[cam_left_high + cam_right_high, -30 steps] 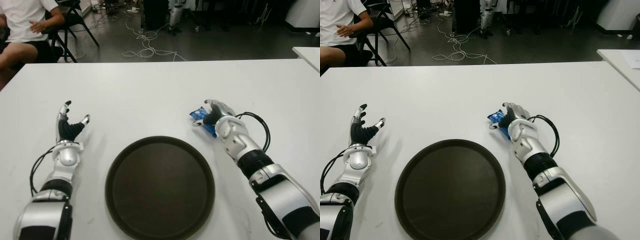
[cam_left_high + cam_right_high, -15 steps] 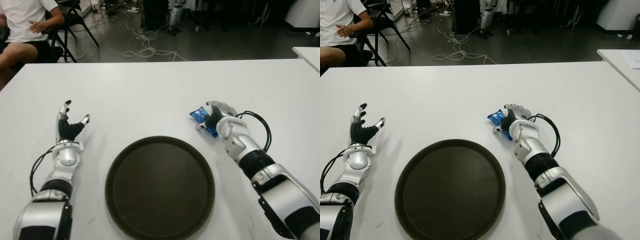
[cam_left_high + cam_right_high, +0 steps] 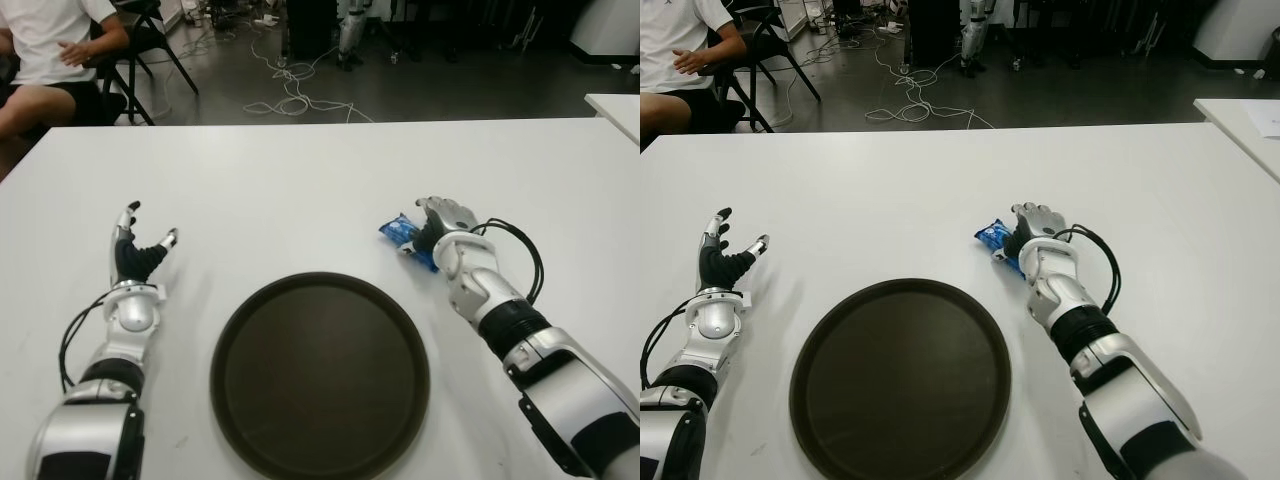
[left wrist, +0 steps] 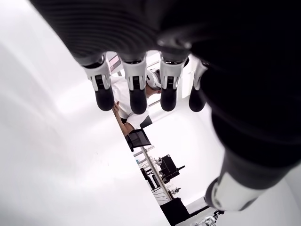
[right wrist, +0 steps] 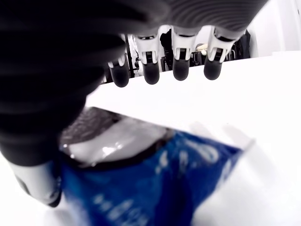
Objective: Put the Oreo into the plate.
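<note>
oreo not yet grasped or moved
right hand [image 3: 447, 222] over oreo packet [image 3: 404, 234], fingers extended, nothing pinched; plate [image 3: 320, 372] holds nothing; left hand [image 3: 137, 255] spread

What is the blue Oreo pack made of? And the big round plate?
The Oreo pack looks like thin, shiny plastic wrapper: it is crinkled and glints beside the right hand. The plate looks like hard dark-brown plastic with a dull finish and a raised rim, though it might be coated metal. It sits on a smooth white table.

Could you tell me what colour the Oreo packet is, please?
The Oreo packet is blue with white markings, clearest in the right wrist view.
</note>
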